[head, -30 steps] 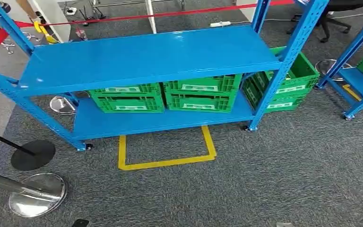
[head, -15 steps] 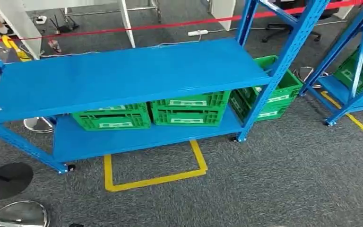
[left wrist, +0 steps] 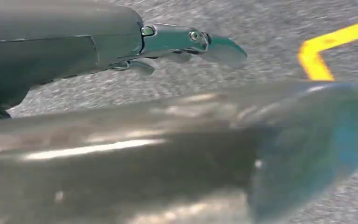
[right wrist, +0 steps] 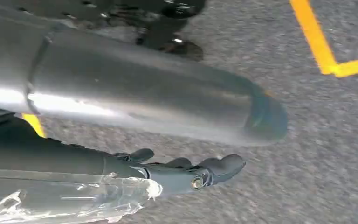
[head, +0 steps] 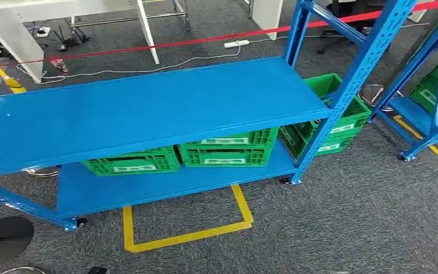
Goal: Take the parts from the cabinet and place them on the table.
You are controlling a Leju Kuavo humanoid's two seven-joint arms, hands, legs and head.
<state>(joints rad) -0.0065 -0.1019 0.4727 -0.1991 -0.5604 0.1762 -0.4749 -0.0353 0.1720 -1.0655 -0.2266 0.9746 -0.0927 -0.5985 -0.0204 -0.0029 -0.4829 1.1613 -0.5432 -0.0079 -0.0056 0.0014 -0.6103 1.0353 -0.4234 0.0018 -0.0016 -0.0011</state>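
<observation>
The left hand point(left wrist: 168, 46) hangs over the grey carpet point(head: 342, 228). Its fingers point(left wrist: 223, 49) are stretched out, a little apart from the thick thumb, and they hold nothing. The right hand point(right wrist: 182, 175) hangs in the same way above the carpet, its fingers point(right wrist: 226, 167) spread loosely with nothing between them. Some clear plastic film point(right wrist: 74, 198) is wrapped around the cover behind this hand. Near both hands, lines of yellow tape point(right wrist: 317, 42) lie on the carpet.

In the head view, this tape forms an open square point(head: 185, 228) on the floor, just in front of the blue cabinet point(head: 148, 111). The cabinet is an open metal rack, and its wide upper shelf is bare. On the lower shelf point(head: 120, 191) two stacks of two green crates point(head: 134, 161) stand side by side, touching or almost touching; the second stack point(head: 228, 149) is to the right of the first. Both sit partly under the upper shelf, so I cannot tell what parts are inside them. A third stack of two green crates point(head: 342, 111) stands behind the right post of the cabinet, and whether it is on the floor or on the shelf I cannot tell.

To the right there is another blue rack point(head: 428, 108) with a green crate point(head: 433, 91) on it. Behind the cabinet a red band point(head: 205, 39) is stretched across the room, and a white power strip point(head: 236, 43) with its cable lies on the carpet. White table legs point(head: 148, 31) stand behind it. At the left lower corner a round black base point(head: 3, 240) rests on the floor.
</observation>
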